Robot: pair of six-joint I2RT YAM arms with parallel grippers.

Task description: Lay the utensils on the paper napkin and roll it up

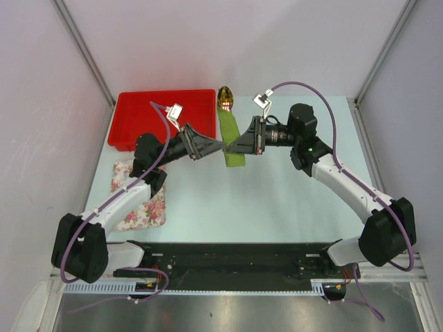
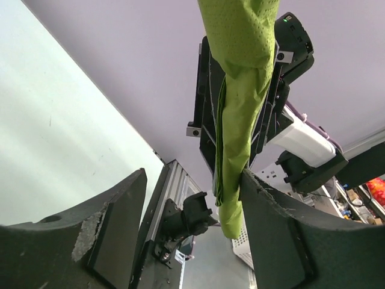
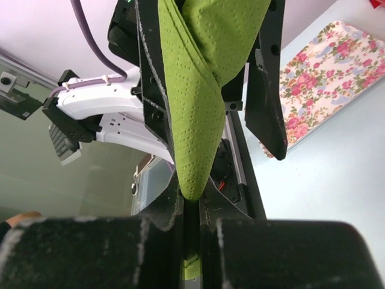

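Observation:
The olive-green paper napkin [image 1: 232, 138] is a narrow roll near the table's middle, running away from the arms. A shiny golden-orange utensil end [image 1: 225, 97] sticks out of its far end; the pink-purple utensil is hidden. My right gripper [image 1: 234, 146] comes from the right and is shut on the roll's near part; the wrist view shows the green paper [image 3: 192, 120] pinched between its jaws [image 3: 192, 205]. My left gripper [image 1: 219, 147] comes from the left with jaws wide open [image 2: 192, 180]. The roll [image 2: 237, 120] hangs against the inside of its right finger [image 2: 271, 217].
A red tray [image 1: 138, 124] stands at the back left. A floral pink and white cloth [image 1: 142, 204] lies at the left under my left arm, and also shows in the right wrist view [image 3: 325, 78]. A black rail [image 1: 228, 259] runs along the near edge.

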